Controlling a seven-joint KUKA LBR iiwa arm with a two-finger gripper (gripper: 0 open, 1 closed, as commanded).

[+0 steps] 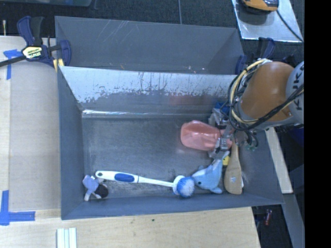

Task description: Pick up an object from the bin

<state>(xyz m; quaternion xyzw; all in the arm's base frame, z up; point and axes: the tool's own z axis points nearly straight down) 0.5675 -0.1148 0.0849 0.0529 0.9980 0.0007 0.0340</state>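
Observation:
My gripper (221,140) hangs low at the right side of the bin, under the orange wrist cover. Its tip sits against the right end of a pink, rounded soft thing (198,136) lying on the bin floor. Whether the pink thing is gripped cannot be made out. Just below the gripper lies a light blue plush fish-like toy (209,180). Beside it, a tan wooden handle (233,173) leans along the right wall.
A white dish brush with a blue grip and blue round head (139,179) lies along the front wall. A small lilac and black thing (93,188) sits in the front left corner. The arm and its cables crowd the right wall.

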